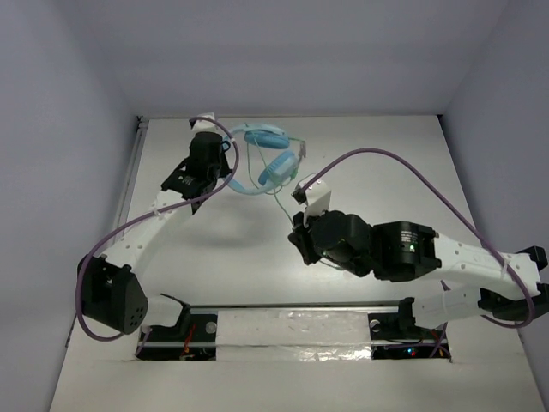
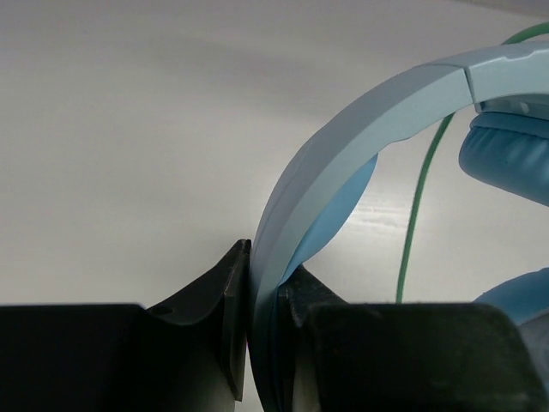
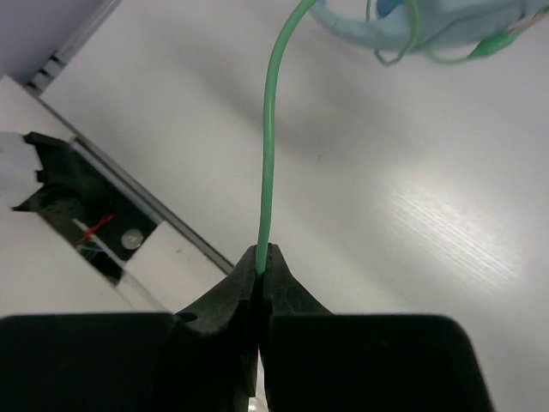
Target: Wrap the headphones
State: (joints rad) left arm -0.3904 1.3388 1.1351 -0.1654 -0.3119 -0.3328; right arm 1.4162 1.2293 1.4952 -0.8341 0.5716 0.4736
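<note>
The light blue headphones (image 1: 268, 154) hang in the air above the far middle of the table, with two earcups (image 1: 278, 167) and a curved headband (image 2: 360, 137). My left gripper (image 1: 225, 167) is shut on the headband (image 2: 262, 283), which runs up between its fingers. A thin pale green cable (image 3: 268, 172) runs from the headphones (image 3: 429, 26) down to my right gripper (image 3: 262, 257), which is shut on it. In the top view the right gripper (image 1: 296, 225) sits below and right of the earcups, with the cable (image 1: 279, 202) stretched to it. The cable also shows in the left wrist view (image 2: 416, 215).
Thick purple robot cables (image 1: 412, 167) loop over both arms. A metal rail (image 1: 129, 172) runs along the table's left edge. A slotted mounting strip (image 1: 292, 322) with the arm bases lies at the near edge; it also shows in the right wrist view (image 3: 94, 223).
</note>
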